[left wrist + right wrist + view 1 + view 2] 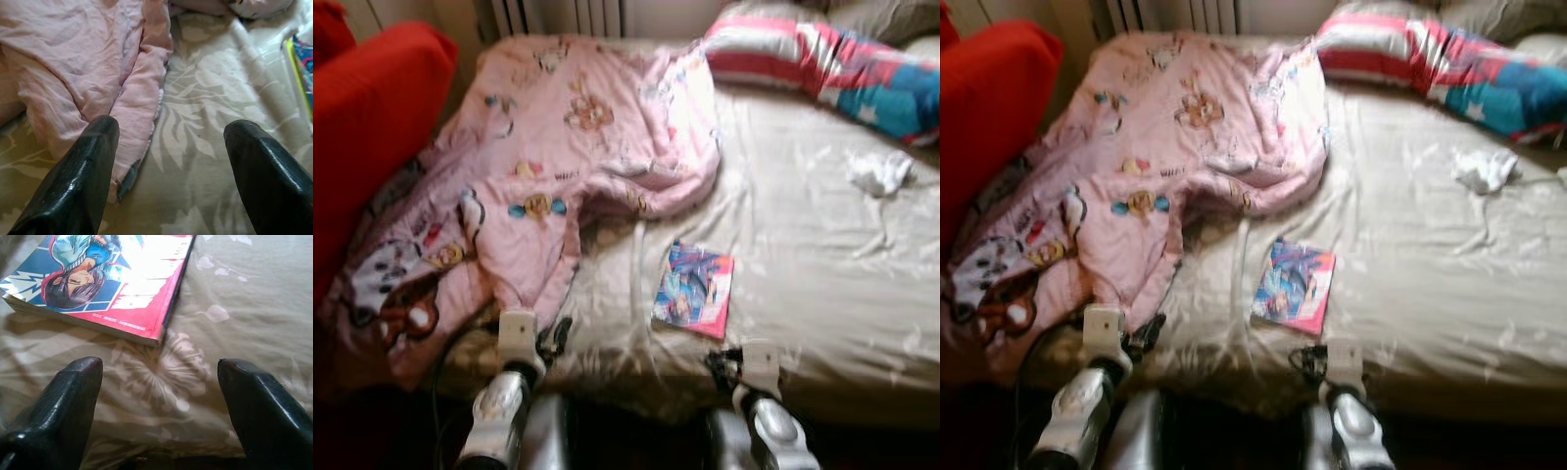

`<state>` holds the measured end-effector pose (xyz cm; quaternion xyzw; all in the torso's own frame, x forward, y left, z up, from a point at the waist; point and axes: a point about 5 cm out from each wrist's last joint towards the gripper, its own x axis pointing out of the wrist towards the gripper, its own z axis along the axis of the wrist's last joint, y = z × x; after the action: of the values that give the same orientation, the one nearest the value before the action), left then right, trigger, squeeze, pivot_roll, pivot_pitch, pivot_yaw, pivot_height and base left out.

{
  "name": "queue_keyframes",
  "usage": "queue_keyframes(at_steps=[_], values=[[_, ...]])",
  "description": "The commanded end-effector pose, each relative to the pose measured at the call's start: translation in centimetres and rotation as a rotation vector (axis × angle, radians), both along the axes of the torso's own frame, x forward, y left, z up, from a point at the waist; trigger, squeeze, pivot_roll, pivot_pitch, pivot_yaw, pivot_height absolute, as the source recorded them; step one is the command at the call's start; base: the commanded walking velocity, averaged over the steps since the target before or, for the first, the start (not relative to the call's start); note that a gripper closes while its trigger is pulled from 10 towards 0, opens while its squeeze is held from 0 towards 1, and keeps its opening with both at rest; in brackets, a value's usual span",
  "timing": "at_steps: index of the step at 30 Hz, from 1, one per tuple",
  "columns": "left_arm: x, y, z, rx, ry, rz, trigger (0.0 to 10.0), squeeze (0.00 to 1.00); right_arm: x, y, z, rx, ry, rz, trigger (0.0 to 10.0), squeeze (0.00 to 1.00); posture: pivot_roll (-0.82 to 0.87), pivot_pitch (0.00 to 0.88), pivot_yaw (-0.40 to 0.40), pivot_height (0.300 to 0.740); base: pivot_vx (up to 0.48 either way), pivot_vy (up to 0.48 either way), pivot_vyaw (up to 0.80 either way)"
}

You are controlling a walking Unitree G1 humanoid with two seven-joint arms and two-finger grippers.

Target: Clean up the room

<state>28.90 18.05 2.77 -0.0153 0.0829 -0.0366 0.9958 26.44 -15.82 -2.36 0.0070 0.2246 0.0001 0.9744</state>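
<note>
**Both grippers spread at the near edge of the bed**

The left gripper (166, 142) hangs over the near edge of the bed with its two black fingers (83, 166) spread wide, holding nothing. Under and just ahead of them lies a folded hem of the pink cartoon-print duvet (558, 137), resting on the beige leaf-patterned sheet (813, 255). The right gripper (159, 382) is likewise spread apart and empty, low over the sheet, with the corner of the comic book (693, 289) just beyond its fingertips and not touching them. The comic book lies flat on the sheet near the bed's front edge, between the two arms, its cover showing a drawn figure on a blue and pink ground. The duvet is heaped over the left half of the bed and spills off its left side, beside a red armchair (372, 117). Well beyond the book, a small crumpled white cloth (879, 172) sits on the sheet towards the right. A striped red, white and blue pillow (822, 59) lies at the far right end.
</note>
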Motion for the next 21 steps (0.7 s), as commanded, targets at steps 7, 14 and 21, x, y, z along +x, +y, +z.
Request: queue_keyframes(at_steps=[7,14,21], values=[[-0.1,0.0,-0.2,-0.002,0.008,-0.006,10.0,0.00,0.4,-0.1,0.3,0.013,-0.012,-0.027,10.0,0.00,-0.09,0.192,0.012,0.600,0.279,0.000,0.00],[-0.1,0.1,-0.2,-0.001,0.006,-0.006,10.0,0.00,0.9,-0.1,0.7,0.029,-0.022,-0.031,10.0,0.00,-0.09,0.198,0.011,0.600,0.281,0.000,0.00],[-0.1,0.0,-0.3,-0.002,0.006,-0.007,10.0,0.00,1.3,-0.1,1.0,0.036,-0.030,-0.033,10.0,0.00,-0.09,0.205,0.011,0.600,0.292,0.000,0.00]])
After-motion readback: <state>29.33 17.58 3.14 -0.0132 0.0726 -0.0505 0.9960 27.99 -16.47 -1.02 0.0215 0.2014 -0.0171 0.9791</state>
